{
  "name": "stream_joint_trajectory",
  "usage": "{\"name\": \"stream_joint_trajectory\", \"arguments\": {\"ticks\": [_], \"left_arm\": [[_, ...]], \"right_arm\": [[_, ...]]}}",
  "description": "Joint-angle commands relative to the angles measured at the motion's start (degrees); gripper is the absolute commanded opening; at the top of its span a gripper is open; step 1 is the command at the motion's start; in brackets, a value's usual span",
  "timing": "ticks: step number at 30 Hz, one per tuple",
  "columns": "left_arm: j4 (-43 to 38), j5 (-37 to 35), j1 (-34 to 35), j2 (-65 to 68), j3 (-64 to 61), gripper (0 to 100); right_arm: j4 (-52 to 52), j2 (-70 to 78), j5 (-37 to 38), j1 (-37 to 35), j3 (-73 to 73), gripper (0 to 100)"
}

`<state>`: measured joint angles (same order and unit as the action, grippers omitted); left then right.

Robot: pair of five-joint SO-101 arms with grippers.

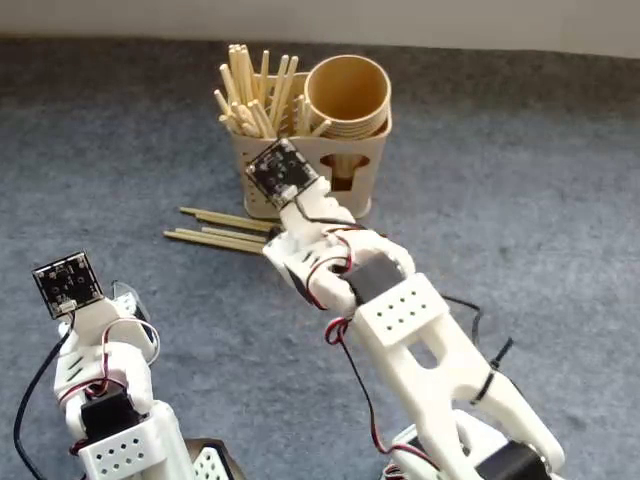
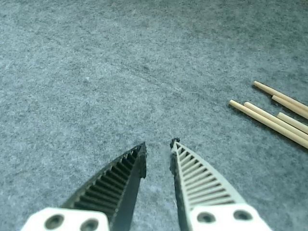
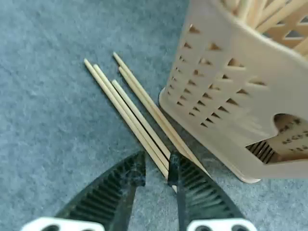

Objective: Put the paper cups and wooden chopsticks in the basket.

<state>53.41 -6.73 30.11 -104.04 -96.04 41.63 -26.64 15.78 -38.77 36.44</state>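
A beige perforated basket (image 1: pixel 365 160) stands at the back of the grey carpet. It holds stacked paper cups (image 1: pixel 347 95) and a bundle of upright wooden chopsticks (image 1: pixel 255 95). Several loose chopsticks (image 1: pixel 220 230) lie flat on the carpet just in front of the basket's left corner. My right gripper (image 3: pixel 156 163) hangs narrowly open over their near ends (image 3: pixel 130 106), right beside the basket wall (image 3: pixel 240 96). My left gripper (image 2: pixel 159 145) is slightly open and holds nothing, low over bare carpet, with the loose chopsticks (image 2: pixel 274 115) off to one side.
The right arm (image 1: pixel 400 310) stretches from the front right toward the basket. The left arm (image 1: pixel 100 370) sits at the front left. Open carpet lies to the left and right of the basket.
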Motion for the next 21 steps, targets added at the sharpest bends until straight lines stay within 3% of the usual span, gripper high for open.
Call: {"name": "stream_joint_trajectory", "arguments": {"ticks": [1,6,12,18,21], "left_arm": [[0.18,-0.09,0.57,0.04,-1.19,10],[0.18,-0.09,0.57,0.04,-1.19,10],[0.18,-0.09,0.57,0.04,-1.19,10],[0.18,-0.09,0.57,0.04,-1.19,10],[0.18,-0.09,0.57,0.04,-1.19,10]], "right_arm": [[0.31,4.53,4.75,-0.22,-3.56,9.4],[-0.04,12.79,9.93,-0.04,-5.76,9.4],[0.13,22.46,10.81,1.98,-12.00,9.7],[0.31,31.69,10.81,3.65,-17.98,21.6],[0.22,34.33,12.75,4.44,-20.18,20.1]]}}
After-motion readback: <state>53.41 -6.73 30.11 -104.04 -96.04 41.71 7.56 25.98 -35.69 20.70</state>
